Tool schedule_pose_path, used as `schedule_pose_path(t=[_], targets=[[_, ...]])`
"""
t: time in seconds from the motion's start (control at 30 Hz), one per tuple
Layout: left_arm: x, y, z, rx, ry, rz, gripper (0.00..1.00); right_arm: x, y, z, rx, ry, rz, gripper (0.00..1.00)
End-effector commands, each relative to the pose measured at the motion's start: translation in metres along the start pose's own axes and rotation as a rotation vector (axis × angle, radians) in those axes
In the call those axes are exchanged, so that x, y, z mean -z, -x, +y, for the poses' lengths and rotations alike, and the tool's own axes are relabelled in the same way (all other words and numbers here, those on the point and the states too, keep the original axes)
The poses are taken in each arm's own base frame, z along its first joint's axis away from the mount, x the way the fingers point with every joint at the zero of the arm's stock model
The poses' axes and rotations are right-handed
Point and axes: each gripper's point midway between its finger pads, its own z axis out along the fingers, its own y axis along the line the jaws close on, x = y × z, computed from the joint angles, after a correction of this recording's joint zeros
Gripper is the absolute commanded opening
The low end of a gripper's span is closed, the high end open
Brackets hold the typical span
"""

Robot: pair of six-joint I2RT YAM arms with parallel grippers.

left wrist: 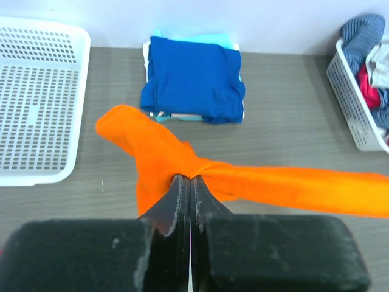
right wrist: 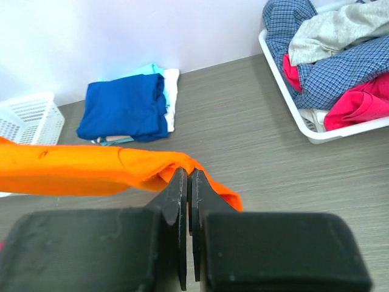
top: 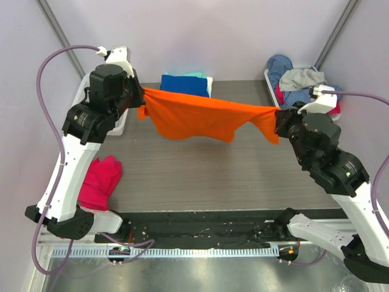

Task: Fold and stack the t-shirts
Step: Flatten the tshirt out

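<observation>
The left pincer (left wrist: 190, 180) is pressed together on one bunched corner of the orange t-shirt (top: 194, 118). The right pincer (right wrist: 187, 174) is likewise closed tight on the opposite end. Between them the shirt hangs stretched in the air above the worktop (top: 213, 176), its middle sagging a little and its lower edge dangling free. It is not lying flat anywhere.

As for progress, a stack (top: 185, 84) of folded shirts sits at the far edge of the worktop. The blue t-shirt (left wrist: 194, 79) is on top, with a pale teal t-shirt (right wrist: 149, 69) and a strip of white cloth peeking out beneath it. So several shirts look finished.

The orange one appears to be at the start of its turn: spread out but with no fold made, and not yet on the pile. More work probably remains after it. The white basket (right wrist: 285, 91) at the far right holds a heap of crumpled garments, and a pink garment (top: 100, 179) lies bunched at the left side, beside the left arm.
</observation>
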Motion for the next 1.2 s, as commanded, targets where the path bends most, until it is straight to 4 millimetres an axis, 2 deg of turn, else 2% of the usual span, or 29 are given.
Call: schedule_pose_path(t=[0.0, 0.07, 0.23, 0.3, 0.4, 0.53, 0.63, 0.73, 0.87, 0.93, 1.0, 1.03, 1.07, 1.1, 1.13, 1.17], targets=[[0.027, 0.000, 0.000, -0.048, -0.051, 0.032, 0.00, 0.024, 0.018, 0.000, -0.022, 0.067, -0.024, 0.01], [0.032, -0.002, 0.001, -0.064, -0.055, 0.040, 0.00, 0.029, 0.016, -0.002, -0.028, 0.076, -0.012, 0.01], [0.023, -0.017, 0.013, -0.119, -0.001, 0.077, 0.00, 0.031, 0.004, -0.011, -0.023, 0.057, 0.010, 0.01], [0.017, -0.019, 0.014, -0.134, 0.011, 0.083, 0.00, 0.029, 0.000, -0.013, -0.011, 0.041, 0.015, 0.01], [0.019, -0.013, 0.013, -0.135, 0.008, 0.073, 0.00, 0.029, -0.001, -0.011, -0.011, 0.053, 0.022, 0.01], [0.033, -0.008, 0.011, -0.122, -0.019, 0.067, 0.00, 0.032, -0.002, -0.007, -0.015, 0.078, 0.032, 0.01], [0.052, -0.008, 0.013, -0.115, -0.037, 0.067, 0.00, 0.036, -0.003, -0.005, -0.023, 0.102, 0.043, 0.01], [0.059, -0.006, 0.016, -0.126, -0.039, 0.052, 0.00, 0.034, -0.007, -0.010, -0.015, 0.079, 0.045, 0.01], [0.032, -0.018, 0.012, -0.158, -0.032, 0.080, 0.00, 0.020, -0.018, -0.018, 0.013, 0.009, 0.042, 0.01], [0.014, -0.015, 0.006, -0.161, -0.041, 0.064, 0.00, 0.014, -0.018, -0.023, 0.022, -0.038, 0.023, 0.01], [-0.010, -0.018, -0.002, -0.187, -0.047, 0.084, 0.00, 0.006, -0.014, -0.024, 0.035, -0.074, -0.001, 0.01], [-0.016, -0.007, -0.007, -0.189, -0.056, 0.058, 0.00, 0.005, -0.006, -0.030, 0.036, -0.113, -0.031, 0.01], [-0.037, -0.014, -0.011, -0.215, -0.052, 0.092, 0.00, 0.001, -0.001, -0.029, 0.042, -0.130, -0.046, 0.01], [-0.044, -0.011, -0.015, -0.220, -0.061, 0.097, 0.00, 0.000, 0.003, -0.030, 0.058, -0.143, -0.055, 0.01], [-0.038, 0.007, -0.021, -0.219, -0.079, 0.064, 0.00, 0.003, 0.015, -0.030, 0.051, -0.147, -0.078, 0.01], [-0.054, 0.003, -0.026, -0.231, -0.080, 0.096, 0.00, 0.002, 0.020, -0.028, 0.054, -0.149, -0.085, 0.01]])
